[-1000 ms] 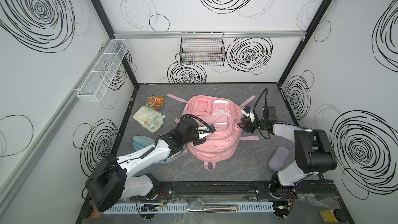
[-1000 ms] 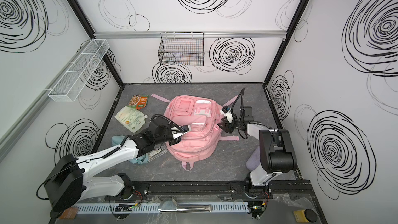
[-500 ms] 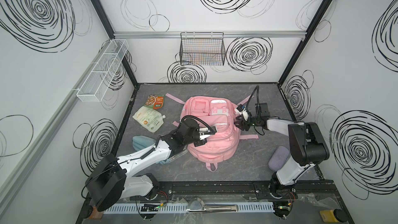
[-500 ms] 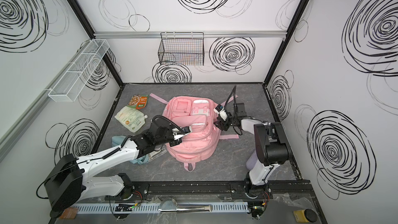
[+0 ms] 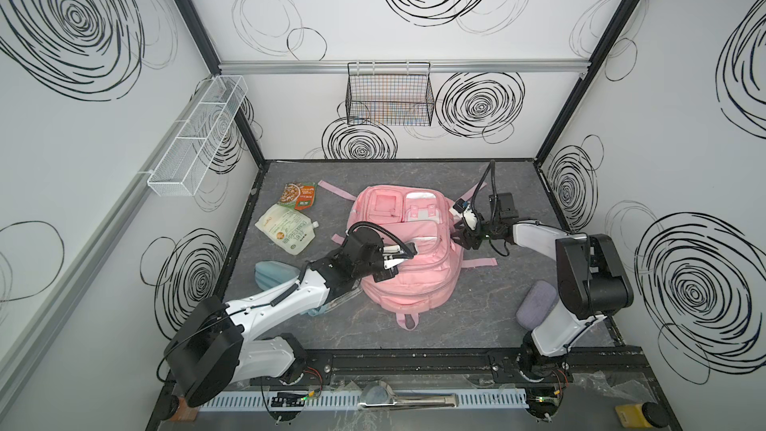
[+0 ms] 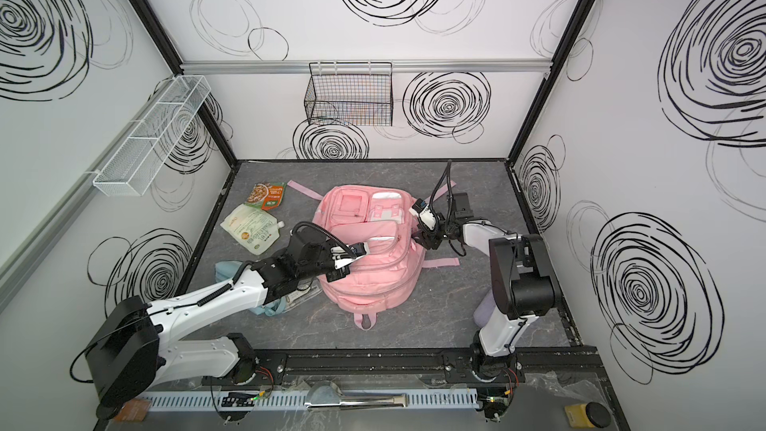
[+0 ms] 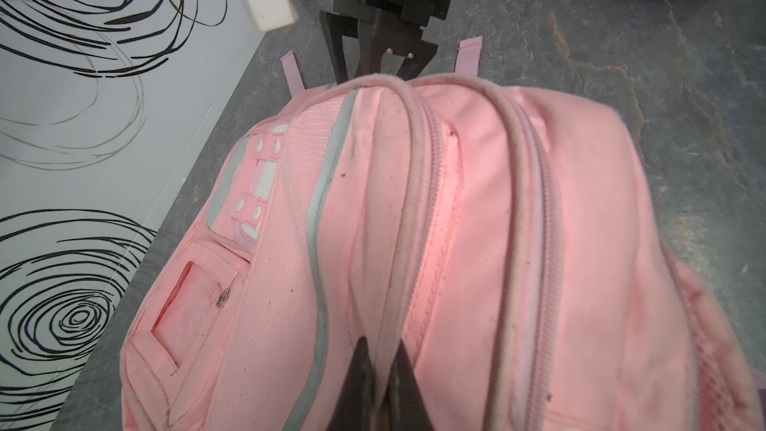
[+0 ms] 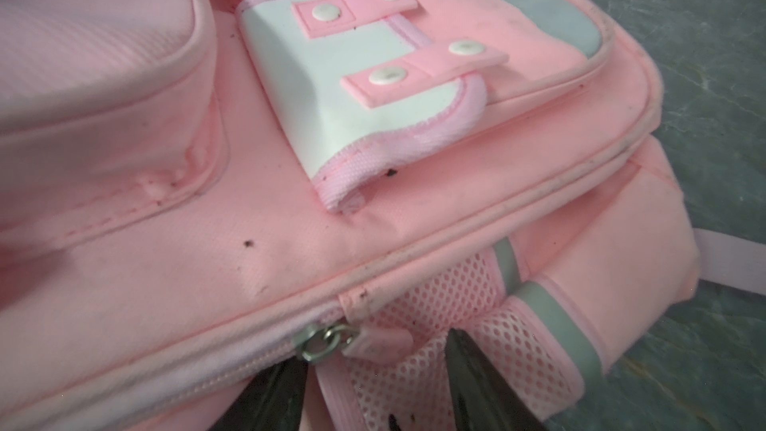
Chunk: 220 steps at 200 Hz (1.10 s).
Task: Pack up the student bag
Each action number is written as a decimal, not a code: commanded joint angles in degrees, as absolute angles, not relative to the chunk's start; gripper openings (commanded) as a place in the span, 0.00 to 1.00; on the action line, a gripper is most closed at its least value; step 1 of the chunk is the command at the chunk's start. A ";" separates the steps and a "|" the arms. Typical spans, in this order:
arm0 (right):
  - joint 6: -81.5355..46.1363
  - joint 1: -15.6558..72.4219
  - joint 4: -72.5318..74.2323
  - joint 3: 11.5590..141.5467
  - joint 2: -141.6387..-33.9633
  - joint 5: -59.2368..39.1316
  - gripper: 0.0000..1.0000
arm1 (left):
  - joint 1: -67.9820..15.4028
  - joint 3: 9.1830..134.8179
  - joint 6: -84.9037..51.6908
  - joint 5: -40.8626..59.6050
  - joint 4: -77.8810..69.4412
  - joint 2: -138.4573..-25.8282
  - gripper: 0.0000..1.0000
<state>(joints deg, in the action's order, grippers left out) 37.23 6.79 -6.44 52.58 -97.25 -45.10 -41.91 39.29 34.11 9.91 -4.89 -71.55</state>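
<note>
Left pincer [image 7: 383, 344] nips narrow on a piped seam [image 7: 400, 201] of the student bag [image 5: 410, 284]; right pincer [image 8: 375, 352], half-parted, straddles its mesh side pocket [image 8: 435, 304]; zip pull [image 8: 321, 344] just beside one fingertip.

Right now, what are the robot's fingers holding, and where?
The left fingers pinch the student bag by a piped seam near a zipper. The right fingers are open at its mesh side pocket, holding nothing.

Orange printed foil packet [image 5: 299, 196], white spouted pouch [image 5: 288, 232], teal fabric pouch [image 5: 269, 279]: outboard of left gripper [image 5: 391, 269], apart. Lilac oval case [image 5: 536, 304]: nearer the robot than right gripper [image 5: 461, 238].
</note>
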 commanded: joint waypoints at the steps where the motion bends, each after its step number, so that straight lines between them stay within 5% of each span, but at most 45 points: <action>1: 42.66 6.92 -9.24 55.41 -98.33 -46.95 0.57 | -41.92 39.81 34.82 16.25 -15.51 -68.73 0.00; 79: 54.50 7.93 -17.14 61.21 -102.07 -52.73 0.56 | -41.92 39.81 35.57 18.81 -14.70 -68.68 0.00; 116: 59.28 8.59 -24.96 65.89 -106.90 -52.08 0.44 | -41.83 39.73 35.86 18.16 -14.68 -68.73 0.00; 180: 46.58 5.19 -9.53 56.94 -98.02 -55.25 0.32 | -40.96 39.72 33.95 16.21 -16.40 -69.15 0.00; 187: 44.46 5.10 -7.93 56.26 -96.89 -54.78 0.29 | -40.87 39.74 33.65 15.84 -16.59 -69.27 0.00; 198: 43.15 4.99 -7.10 55.81 -95.61 -54.28 0.01 | -40.79 39.86 33.09 15.25 -17.06 -69.52 0.00; 220: 39.74 5.34 -7.52 55.99 -94.62 -53.10 0.00 | -40.64 40.38 32.16 14.42 -17.22 -70.16 0.00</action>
<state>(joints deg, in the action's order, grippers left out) 44.64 5.06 -11.33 56.10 -96.57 -52.62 -41.01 39.00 33.52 12.82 -5.96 -71.07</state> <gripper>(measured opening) 0.044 0.080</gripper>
